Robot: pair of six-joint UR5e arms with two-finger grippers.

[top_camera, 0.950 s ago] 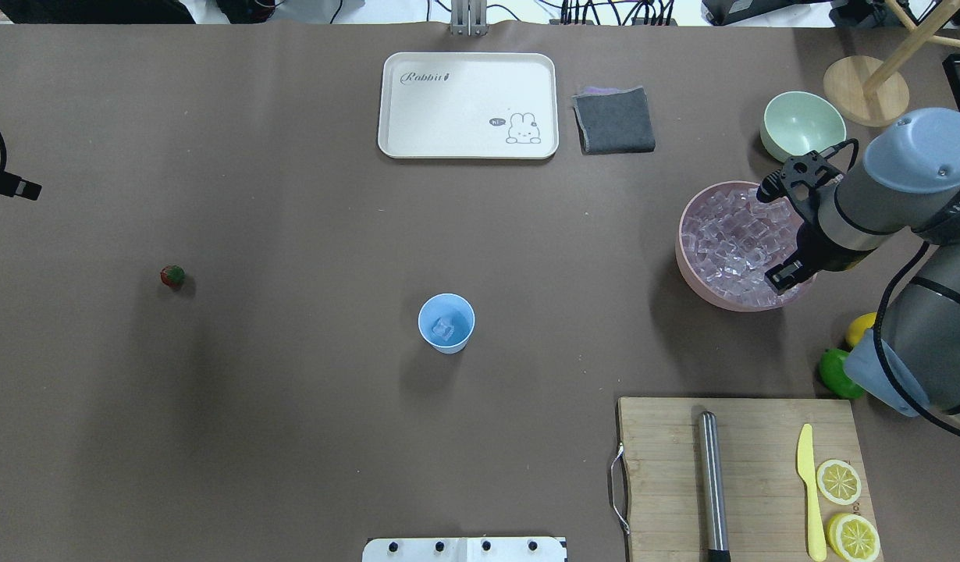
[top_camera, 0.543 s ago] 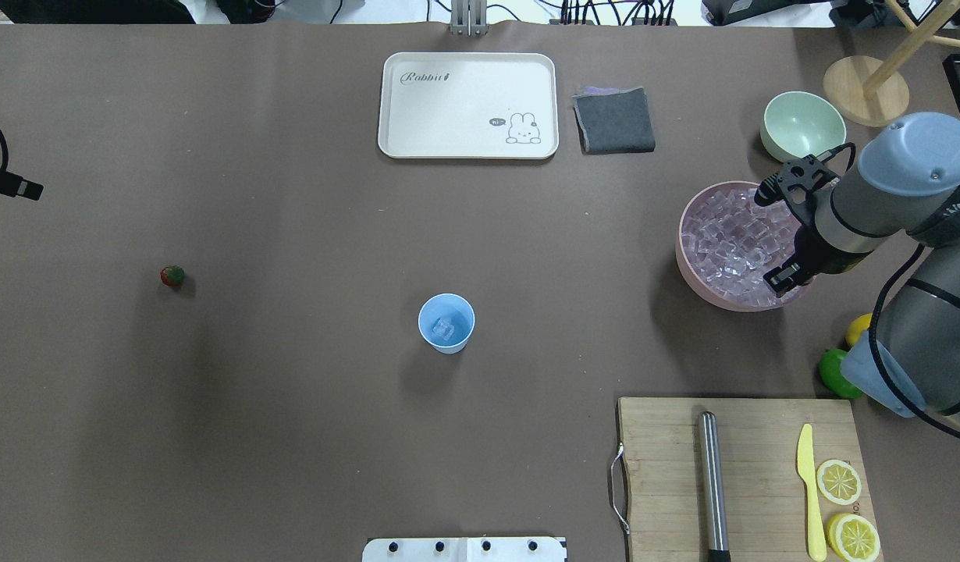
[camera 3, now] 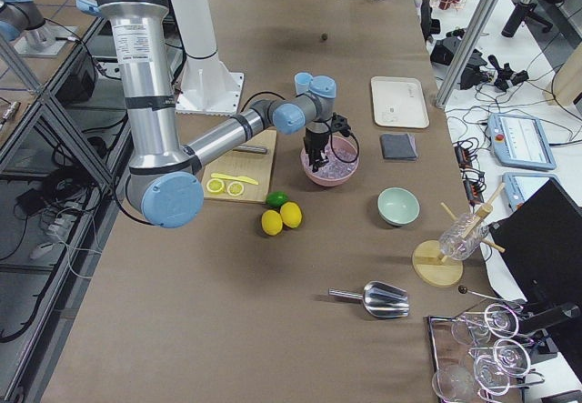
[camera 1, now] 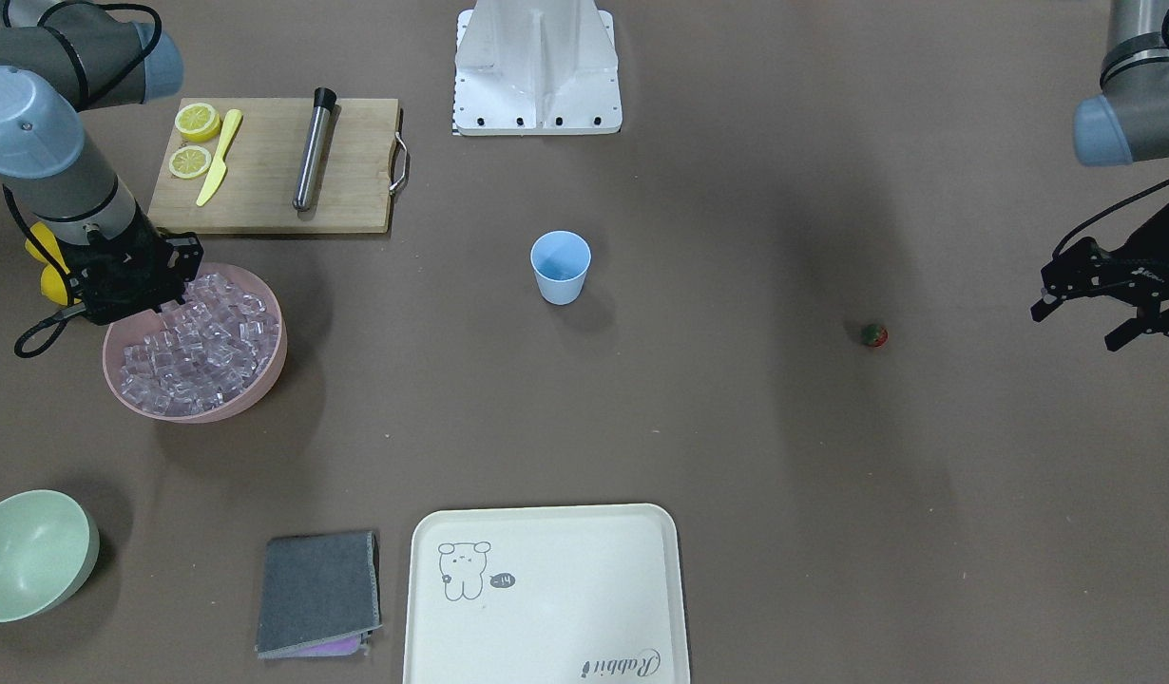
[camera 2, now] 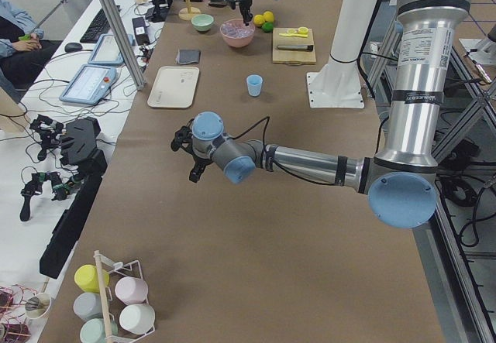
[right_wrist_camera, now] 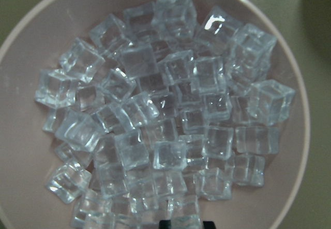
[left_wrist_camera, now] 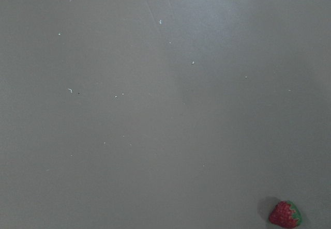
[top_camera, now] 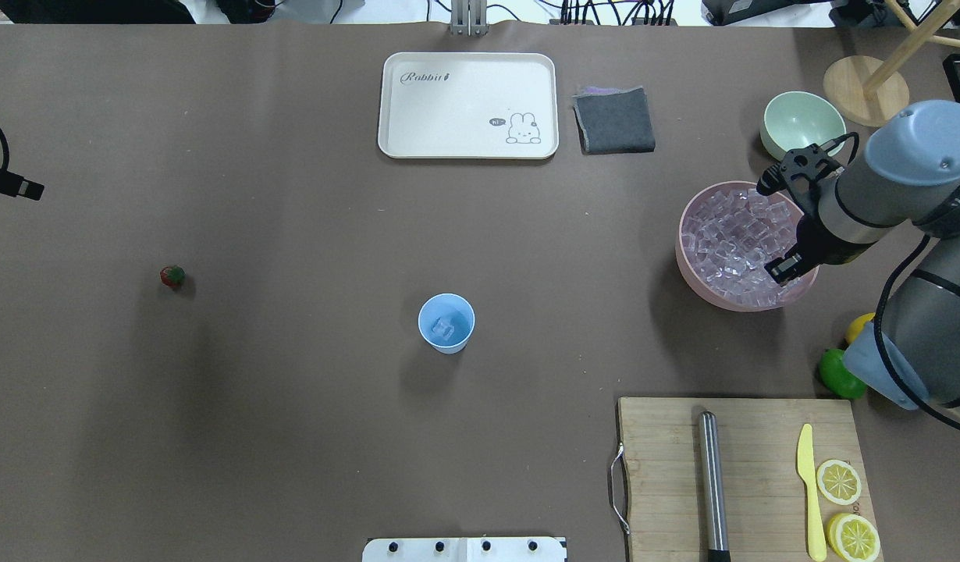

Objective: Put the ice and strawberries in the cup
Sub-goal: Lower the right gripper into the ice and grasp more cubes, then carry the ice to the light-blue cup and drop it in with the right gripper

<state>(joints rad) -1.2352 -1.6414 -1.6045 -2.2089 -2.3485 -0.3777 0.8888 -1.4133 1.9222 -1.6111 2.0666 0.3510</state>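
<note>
The light blue cup (top_camera: 446,322) stands upright mid-table with one clear ice cube (top_camera: 443,329) inside. A heap of ice (top_camera: 734,238) fills the pink bowl (top_camera: 687,269) at the right. My right gripper (top_camera: 798,226) hangs over that bowl. In its wrist view two dark fingertips, apart, show at the bottom edge above the ice (right_wrist_camera: 165,115), holding an ice cube. The strawberry (top_camera: 172,275) lies alone on the table at the left. It also shows in the left wrist view's bottom right corner (left_wrist_camera: 285,214). My left gripper (camera 1: 1079,323) is open and empty, above the table beyond the strawberry (camera 1: 873,334).
A white tray (top_camera: 468,105), a grey cloth (top_camera: 614,119) and a pale green bowl (top_camera: 802,125) sit at the far side. A cutting board (top_camera: 667,484) with a metal rod, yellow knife and lemon halves is front right. A lime (top_camera: 837,375) and lemon lie beside my right arm.
My right gripper has shifted slightly farther from the robot over the pink bowl. The cup, strawberry and left arm have not moved.
</note>
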